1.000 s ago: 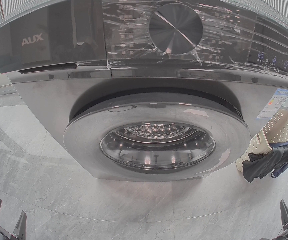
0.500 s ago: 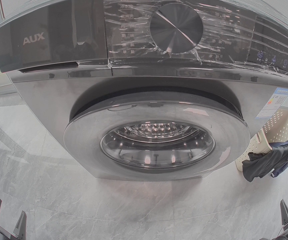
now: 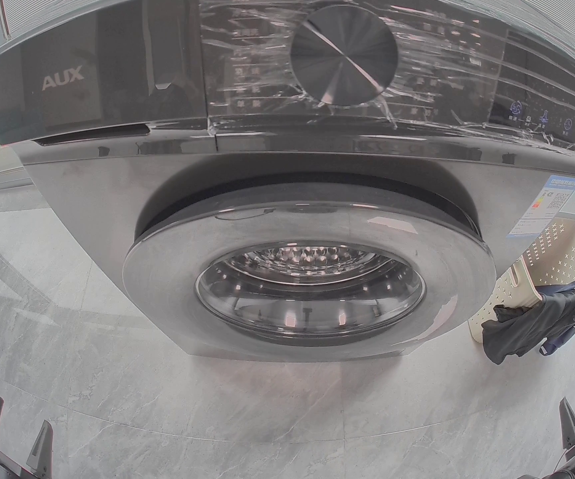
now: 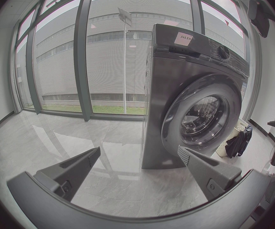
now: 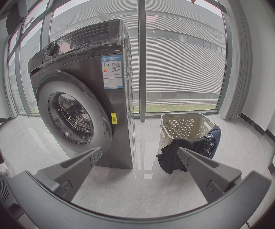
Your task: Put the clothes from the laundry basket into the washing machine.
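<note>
Left gripper (image 4: 138, 150): jaws wide apart, holding nothing. It hangs high above the floor (image 3: 267, 407), in front of the washing machine (image 4: 166, 80) and off toward its left corner.
Right gripper (image 5: 139, 150): jaws wide apart, holding nothing. It sits high above the floor on the right, well apart from both the machine and the laundry basket (image 5: 185, 126).
Floor: grey marble-pattern tiles, glossy, reflecting the machine's front.
Laundry basket: cream plastic with perforated walls, upright on the floor just beside the machine's right flank.
Black garment (image 5: 172, 158): draped over the basket's near rim, with its lower part hanging down the outside wall toward the floor.
Blue garment (image 5: 214, 137): draped over the same rim, touching the black garment on the side away from the machine.
Washing machine: dark grey front-loader standing on the floor directly ahead.
Door (image 3: 168, 281): round and shut flush against the front. The ribbed metal drum (image 3: 311, 261) is visible through its glass.
Control dial (image 3: 344, 54): centred on the top panel.
Plastic film (image 3: 434, 68): wrinkled, covering the panel around and to the right of the dial.
Detergent drawer (image 3: 95, 68): top left of the front, closed.
Energy label (image 5: 112, 71): stuck on the upper right flank.
Window wall (image 5: 182, 48): floor-to-ceiling glazing behind the machine and basket.
</note>
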### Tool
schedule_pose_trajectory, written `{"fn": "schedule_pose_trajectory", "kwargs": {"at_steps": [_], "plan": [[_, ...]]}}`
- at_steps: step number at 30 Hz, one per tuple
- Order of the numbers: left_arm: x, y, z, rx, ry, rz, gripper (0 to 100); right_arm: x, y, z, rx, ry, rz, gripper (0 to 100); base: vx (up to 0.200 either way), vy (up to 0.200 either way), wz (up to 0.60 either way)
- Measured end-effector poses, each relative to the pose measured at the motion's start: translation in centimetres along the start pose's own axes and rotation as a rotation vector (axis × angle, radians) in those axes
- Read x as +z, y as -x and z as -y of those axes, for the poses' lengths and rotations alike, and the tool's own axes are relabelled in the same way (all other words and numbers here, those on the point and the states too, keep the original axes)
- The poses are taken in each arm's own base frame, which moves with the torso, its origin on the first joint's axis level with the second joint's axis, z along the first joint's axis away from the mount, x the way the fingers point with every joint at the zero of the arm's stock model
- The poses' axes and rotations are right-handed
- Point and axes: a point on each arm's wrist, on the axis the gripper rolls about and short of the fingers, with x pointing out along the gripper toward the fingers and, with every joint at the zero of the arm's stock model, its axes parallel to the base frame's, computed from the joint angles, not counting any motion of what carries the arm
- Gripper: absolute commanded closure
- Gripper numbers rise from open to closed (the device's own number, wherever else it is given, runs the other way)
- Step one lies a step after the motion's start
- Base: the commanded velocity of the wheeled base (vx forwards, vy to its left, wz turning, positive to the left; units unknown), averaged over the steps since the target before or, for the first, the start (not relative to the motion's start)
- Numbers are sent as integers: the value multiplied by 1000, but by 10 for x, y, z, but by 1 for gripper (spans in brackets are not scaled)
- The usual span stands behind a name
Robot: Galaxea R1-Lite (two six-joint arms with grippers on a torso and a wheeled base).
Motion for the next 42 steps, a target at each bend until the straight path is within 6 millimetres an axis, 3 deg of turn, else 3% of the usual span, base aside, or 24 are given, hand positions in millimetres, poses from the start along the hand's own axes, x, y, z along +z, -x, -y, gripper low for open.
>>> {"fn": "schedule_pose_trajectory", "kwargs": {"at_steps": [14,20,37,42], "plan": [[0,0,0,0,0,0,0,0,0,0,-1,1,0,0,0,0,0],[0,0,0,1,1,0,0,0,0,0,0,1,0,0,200,0,0],[0,0,0,1,1,0,0,0,0,0,-3,-9,0,0,0,0,0],[0,0,0,0,2,0,0,12,3,0,3,-5,60,0,0,0,0]]}}
